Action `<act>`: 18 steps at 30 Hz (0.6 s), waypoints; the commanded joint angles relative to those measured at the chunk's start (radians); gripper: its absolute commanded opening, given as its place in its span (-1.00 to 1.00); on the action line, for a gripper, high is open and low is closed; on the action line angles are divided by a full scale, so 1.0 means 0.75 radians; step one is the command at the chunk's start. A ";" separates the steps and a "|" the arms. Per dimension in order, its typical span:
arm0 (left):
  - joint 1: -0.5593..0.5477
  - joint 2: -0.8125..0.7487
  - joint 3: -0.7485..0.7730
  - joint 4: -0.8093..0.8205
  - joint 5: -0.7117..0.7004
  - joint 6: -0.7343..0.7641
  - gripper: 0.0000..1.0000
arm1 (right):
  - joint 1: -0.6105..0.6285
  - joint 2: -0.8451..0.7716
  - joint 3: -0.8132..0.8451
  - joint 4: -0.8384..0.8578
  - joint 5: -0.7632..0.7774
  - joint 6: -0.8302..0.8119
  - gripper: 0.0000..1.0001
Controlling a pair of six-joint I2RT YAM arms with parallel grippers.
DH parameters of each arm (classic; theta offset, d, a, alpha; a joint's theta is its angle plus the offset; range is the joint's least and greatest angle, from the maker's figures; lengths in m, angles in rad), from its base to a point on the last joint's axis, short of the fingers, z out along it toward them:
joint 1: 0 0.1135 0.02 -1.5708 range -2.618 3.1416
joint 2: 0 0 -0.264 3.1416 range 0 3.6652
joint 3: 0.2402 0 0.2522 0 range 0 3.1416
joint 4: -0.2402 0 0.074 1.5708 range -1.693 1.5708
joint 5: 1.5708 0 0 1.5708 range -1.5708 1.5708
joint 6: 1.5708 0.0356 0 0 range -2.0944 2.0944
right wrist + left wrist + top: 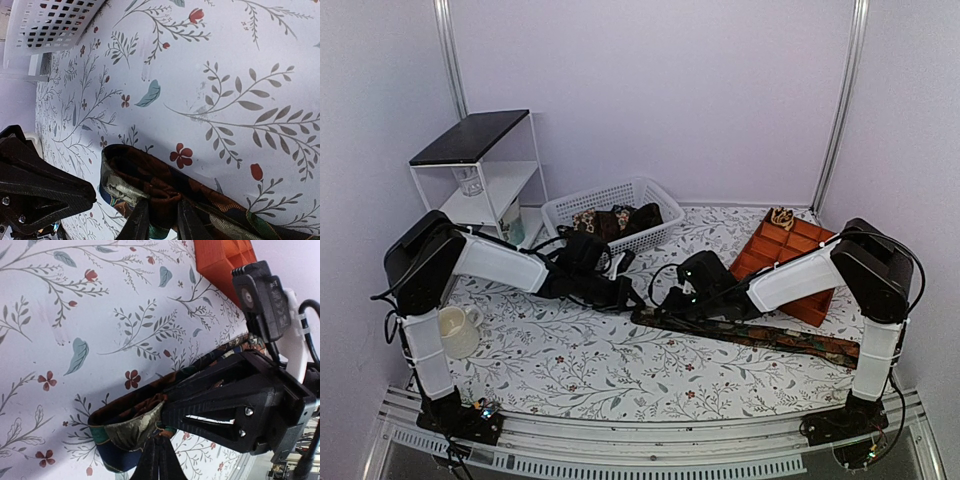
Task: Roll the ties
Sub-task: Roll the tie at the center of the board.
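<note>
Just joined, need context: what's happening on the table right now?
Both arms meet mid-table at one end of a long patterned tie lying flat on the floral tablecloth. The left gripper is shut and empty, just beside the tie's folded-over tip, which looks like the start of a roll. The right gripper has a finger on each side of the fabric just behind that fold; whether it is clamped is unclear. More ties sit in the white basket.
</note>
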 commanded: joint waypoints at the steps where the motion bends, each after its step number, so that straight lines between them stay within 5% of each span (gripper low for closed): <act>1: 0.002 0.008 -0.007 -0.009 -0.011 0.000 -1.00 | -0.005 0.037 -0.015 0.018 -0.020 -0.025 -0.60; 18: 0.037 -0.035 -0.067 -0.065 -0.126 0.007 -1.00 | -0.004 0.090 -0.052 0.031 -0.012 -0.025 -0.72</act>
